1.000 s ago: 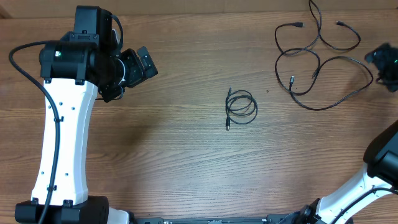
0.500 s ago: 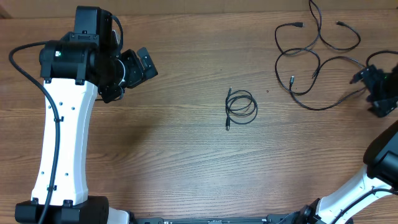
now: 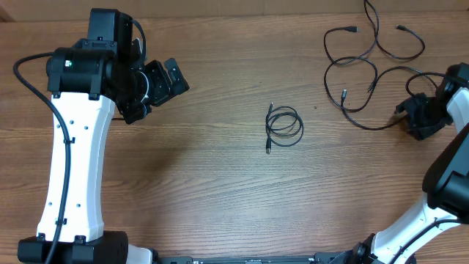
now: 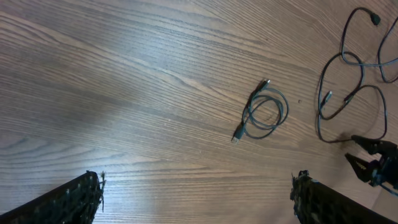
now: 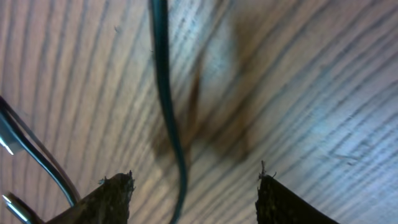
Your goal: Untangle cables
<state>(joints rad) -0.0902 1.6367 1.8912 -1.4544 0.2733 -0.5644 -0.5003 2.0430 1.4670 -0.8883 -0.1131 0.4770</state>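
A small black coil of cable [image 3: 283, 126] lies mid-table and shows in the left wrist view [image 4: 264, 112]. At the back right, loose wavy cables [image 3: 374, 70] sprawl in loops, seen also in the left wrist view [image 4: 348, 93]. My right gripper [image 3: 407, 121] sits at the lower right loop of those strands. In the right wrist view its jaws [image 5: 196, 174] stand apart with one strand [image 5: 166, 106] running between the fingers [image 5: 115, 199], untouched by either pad. My left gripper [image 3: 170, 86] hovers wide open at the left, well away from the coil, with nothing between its fingers [image 4: 81, 196].
The white left arm [image 3: 73, 161] stretches along the left side of the wooden table [image 3: 220, 191]. The right arm's base rises at the front right corner [image 3: 447, 183]. Loose plug ends [image 3: 344, 94] lie among the strands.
My right gripper has moved from the table's right edge leftward and toward the front, onto the lower right loop of the loose cables. The left arm has barely moved.
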